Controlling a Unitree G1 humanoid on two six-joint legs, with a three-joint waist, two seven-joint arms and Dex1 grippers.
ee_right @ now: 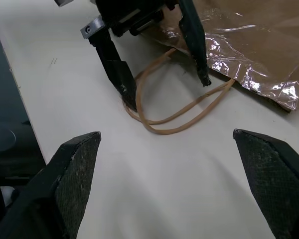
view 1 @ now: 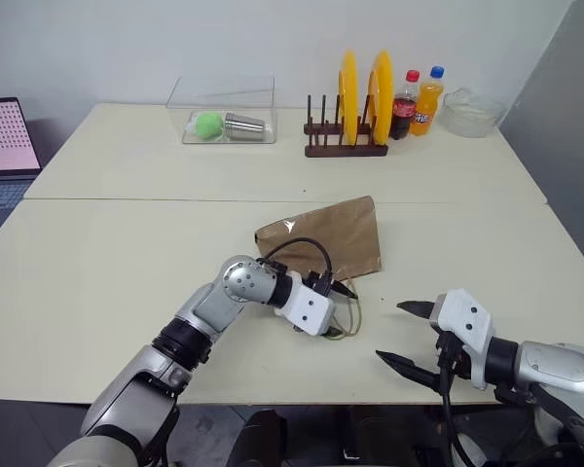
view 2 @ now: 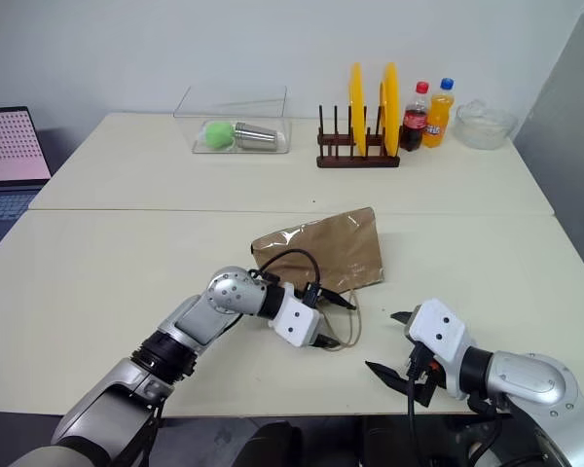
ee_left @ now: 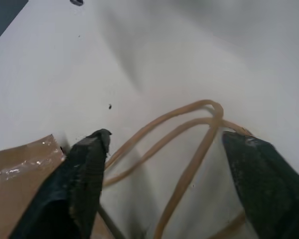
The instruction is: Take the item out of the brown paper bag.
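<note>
Across the pale table (view 1: 97, 292) we see the brown paper bag (view 1: 336, 238) lying flat and unopened — our left gripper (ee_right: 162, 74) straddles its handles (ee_right: 174, 114), jaws apart, right gripper (view 1: 407, 336) empty and spread — the item isn't visible, so extraction remains.

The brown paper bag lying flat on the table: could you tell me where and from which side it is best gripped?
Probably by the twin loop handles, which trail onto the table off the brown paper bag at its near edge. Come from the robot's side: the left gripper already straddles them, open, while the bag's flat body offers no edge to pinch.
</note>
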